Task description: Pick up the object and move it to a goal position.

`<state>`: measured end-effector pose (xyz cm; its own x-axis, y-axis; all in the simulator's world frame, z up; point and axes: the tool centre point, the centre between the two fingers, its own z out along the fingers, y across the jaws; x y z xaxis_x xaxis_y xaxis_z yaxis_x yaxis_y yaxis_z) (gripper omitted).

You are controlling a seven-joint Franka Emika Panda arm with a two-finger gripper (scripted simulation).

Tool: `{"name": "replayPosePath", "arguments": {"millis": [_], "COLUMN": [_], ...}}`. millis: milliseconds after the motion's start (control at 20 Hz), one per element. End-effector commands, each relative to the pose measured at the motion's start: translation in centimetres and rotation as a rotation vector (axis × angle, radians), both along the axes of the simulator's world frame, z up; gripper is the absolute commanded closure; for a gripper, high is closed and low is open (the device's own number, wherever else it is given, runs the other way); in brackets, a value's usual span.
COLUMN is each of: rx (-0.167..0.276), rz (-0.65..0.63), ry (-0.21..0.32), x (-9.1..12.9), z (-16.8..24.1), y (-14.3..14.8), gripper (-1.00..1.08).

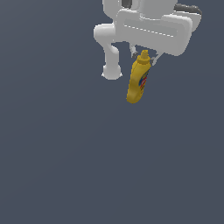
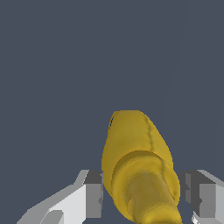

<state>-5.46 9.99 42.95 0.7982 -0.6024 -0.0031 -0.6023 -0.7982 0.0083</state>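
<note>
While the white, smooth-shelled arm [image 1: 144,26] hangs over the flat dark grey floor [image 1: 65,166], its gripper [image 1: 143,56] is closed on the neck of the yellow bottle [image 1: 138,78]. This bottle is glossy plastic, long and slightly curved, with a red-and-blue label, and it hangs tilted just under the gripper. From the wrist, grey blocky fingers [image 2: 92,194] stand on both sides of its rounded shoulder [image 2: 140,166].
</note>
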Motion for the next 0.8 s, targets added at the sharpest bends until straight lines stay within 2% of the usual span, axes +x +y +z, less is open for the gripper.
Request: {"name": "replayPosePath", "arguments": {"millis": [0,400,750], "rx": [0.001,0.002,0.004], "rz": [0.0,0.0,0.0], "ry": [-0.008,-0.008,-0.007], "x": [-1.1,-4.4,-5.9], "z": [2.7,9.7,13.5], "y": [1.7,7.0,9.9], "gripper": [1.08,1.08,1.08]}}
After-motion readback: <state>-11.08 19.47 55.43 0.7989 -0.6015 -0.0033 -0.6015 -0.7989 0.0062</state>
